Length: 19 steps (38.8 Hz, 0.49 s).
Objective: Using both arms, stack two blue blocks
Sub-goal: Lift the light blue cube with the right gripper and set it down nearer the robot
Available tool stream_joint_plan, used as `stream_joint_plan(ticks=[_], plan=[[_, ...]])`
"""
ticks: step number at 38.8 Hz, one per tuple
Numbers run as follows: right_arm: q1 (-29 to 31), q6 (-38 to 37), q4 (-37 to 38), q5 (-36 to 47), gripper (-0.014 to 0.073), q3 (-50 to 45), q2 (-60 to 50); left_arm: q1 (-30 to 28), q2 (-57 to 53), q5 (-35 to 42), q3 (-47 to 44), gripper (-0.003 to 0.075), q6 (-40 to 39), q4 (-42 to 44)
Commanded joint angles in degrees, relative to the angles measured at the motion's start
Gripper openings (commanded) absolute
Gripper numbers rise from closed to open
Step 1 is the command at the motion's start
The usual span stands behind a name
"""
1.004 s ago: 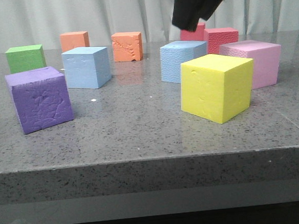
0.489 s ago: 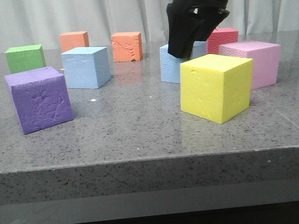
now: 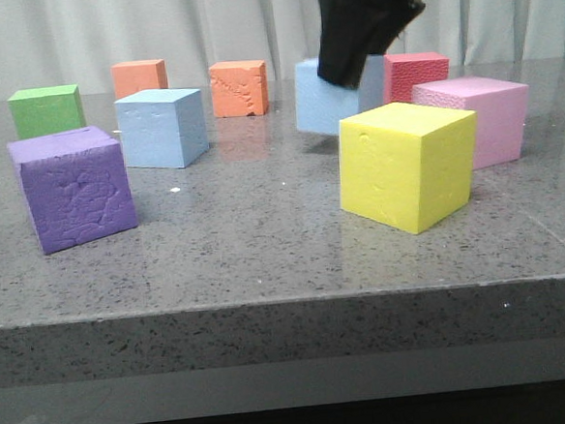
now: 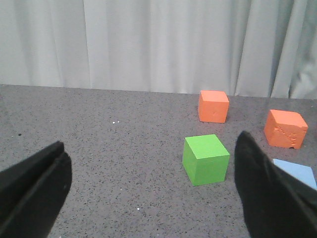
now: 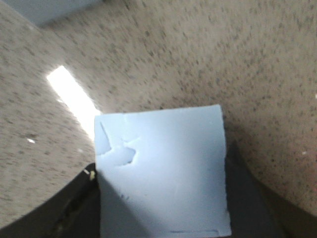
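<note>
The right gripper (image 3: 350, 67) is closed on one blue block (image 3: 315, 98), which hangs tilted just clear of the table (image 3: 265, 242), behind the yellow cube (image 3: 407, 164) and beside the red cube (image 3: 415, 75); in the right wrist view the block's pitted face (image 5: 163, 173) fills the space between the fingers. The other blue block (image 3: 162, 127) sits flat on the table toward the left, between the purple cube (image 3: 72, 188) and the orange cubes behind it. The left gripper (image 4: 148, 198) is spread wide and holds nothing, with the green cube (image 4: 205, 159) ahead of it. The step in hand looks like carrying the held block across to its mate. To do it well, I judge the block should be raised above the resting one's top, levelled so its faces sit square, centred over it, then lowered until it touches before the fingers let go, since rough foam can catch and tip
</note>
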<state>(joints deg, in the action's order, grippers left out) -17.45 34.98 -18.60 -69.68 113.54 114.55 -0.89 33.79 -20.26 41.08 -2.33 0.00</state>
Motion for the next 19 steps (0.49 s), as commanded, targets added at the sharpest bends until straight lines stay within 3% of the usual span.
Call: stream_joint_plan(ticks=[1,7,19], plan=[[0.14,-0.03,-5.18,-0.06,0.0279,3.86,-5.03,-0.05,0.36,5.03,1.87,0.0638,-0.5,0.0],[-0.51,-1.56,-9.05,-0.62,0.0279,4.53,-6.7,-0.05,0.36,5.03,1.87,0.0638,-0.5,0.0],[-6.97,-4.78,-5.98,-4.84,0.0276,4.53,-7.08,-0.05,0.36,5.03,1.87,0.0638,-0.5,0.0]])
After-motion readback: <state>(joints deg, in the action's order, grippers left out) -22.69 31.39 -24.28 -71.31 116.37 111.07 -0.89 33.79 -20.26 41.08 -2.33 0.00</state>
